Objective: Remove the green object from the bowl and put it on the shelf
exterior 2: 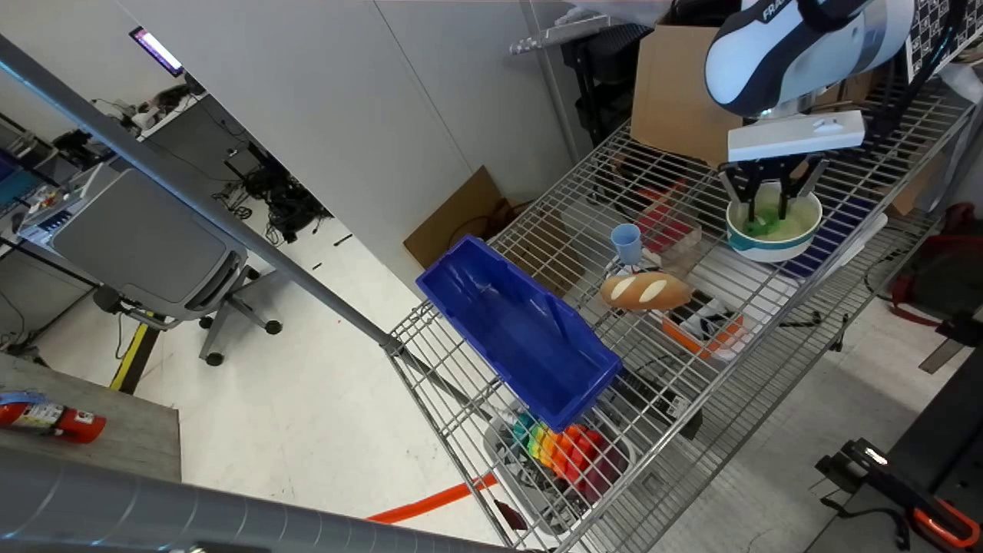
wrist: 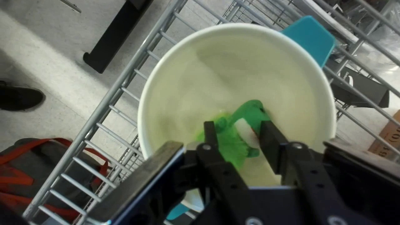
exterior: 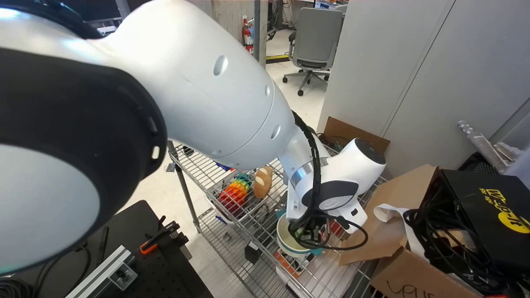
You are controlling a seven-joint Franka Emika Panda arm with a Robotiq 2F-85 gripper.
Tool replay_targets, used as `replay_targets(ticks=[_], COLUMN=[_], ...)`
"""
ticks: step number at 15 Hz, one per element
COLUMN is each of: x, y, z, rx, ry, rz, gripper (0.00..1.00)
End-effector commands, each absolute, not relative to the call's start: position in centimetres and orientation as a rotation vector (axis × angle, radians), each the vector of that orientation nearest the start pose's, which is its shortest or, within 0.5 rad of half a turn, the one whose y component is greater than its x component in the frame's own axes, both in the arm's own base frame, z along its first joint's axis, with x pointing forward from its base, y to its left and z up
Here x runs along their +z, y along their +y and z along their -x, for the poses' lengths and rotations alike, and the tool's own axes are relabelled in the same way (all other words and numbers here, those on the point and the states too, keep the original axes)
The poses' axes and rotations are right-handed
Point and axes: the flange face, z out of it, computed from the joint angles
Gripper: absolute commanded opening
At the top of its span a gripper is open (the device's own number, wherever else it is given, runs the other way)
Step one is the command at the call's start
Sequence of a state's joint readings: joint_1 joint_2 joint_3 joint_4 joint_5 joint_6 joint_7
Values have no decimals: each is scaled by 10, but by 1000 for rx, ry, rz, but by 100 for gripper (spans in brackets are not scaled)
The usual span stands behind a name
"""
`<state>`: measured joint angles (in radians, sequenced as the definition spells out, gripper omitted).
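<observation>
Gripper (wrist: 239, 134) down in bowl (wrist: 265, 65), bowl on wire shelf (wrist: 106, 103).
2 fingers (wrist: 210, 132) flank green object (wrist: 232, 147), apart; can't tell if clamped on it.

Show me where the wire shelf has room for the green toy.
The wire shelf shows bare grid between the bowl and the bread loaf, and between the loaf and the blue bin. It is crowded at the bowl, with the gripper in it and the cardboard box beyond, and where the blue cup stands near the loaf.
</observation>
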<state>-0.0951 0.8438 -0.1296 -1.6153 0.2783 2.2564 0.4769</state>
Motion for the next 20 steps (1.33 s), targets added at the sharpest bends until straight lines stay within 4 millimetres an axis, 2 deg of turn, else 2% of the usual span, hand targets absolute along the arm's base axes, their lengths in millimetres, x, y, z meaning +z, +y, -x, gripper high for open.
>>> replay_targets(ticks=[1, 2, 3, 7, 9, 13, 15, 16, 17, 20], x=[108, 105, 104, 101, 108, 128, 152, 175, 189, 253], y=[-142, -143, -144, -133, -114, -61, -36, -23, -16, 2], z=[-660, -663, -666, -679, -682, -662, -648, -639, -636, -633], rx=[310, 306, 298, 257, 266, 458, 523, 534, 536, 407], ry=[1308, 1313, 1316, 1291, 1253, 1164, 1138, 1117, 1112, 1079], rz=[2817, 2826, 2834, 2896, 2914, 2929, 2958, 2969, 2983, 2998], gripper=[12, 3, 1, 0, 0, 0, 0, 0, 0, 0])
